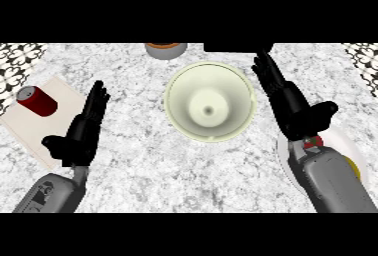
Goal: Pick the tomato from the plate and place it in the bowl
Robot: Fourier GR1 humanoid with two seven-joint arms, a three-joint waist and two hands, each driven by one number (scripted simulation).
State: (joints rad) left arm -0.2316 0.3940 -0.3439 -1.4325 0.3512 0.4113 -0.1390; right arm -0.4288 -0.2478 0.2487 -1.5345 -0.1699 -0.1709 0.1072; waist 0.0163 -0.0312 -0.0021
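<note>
A pale cream bowl stands in the middle of the counter. At the right, a white plate lies mostly hidden under my right forearm. A small part of the red tomato with a green top shows on the plate just below my right palm. My right hand hovers above the plate's far side, fingers straight and pointing away, thumb spread; it holds nothing. My left hand rests open at the left, fingers straight, well apart from the bowl.
A red can stands on a beige mat at the left. An orange-and-grey container stands at the back, behind the bowl. Patterned tiles mark the far corners. A yellow patch shows on the plate.
</note>
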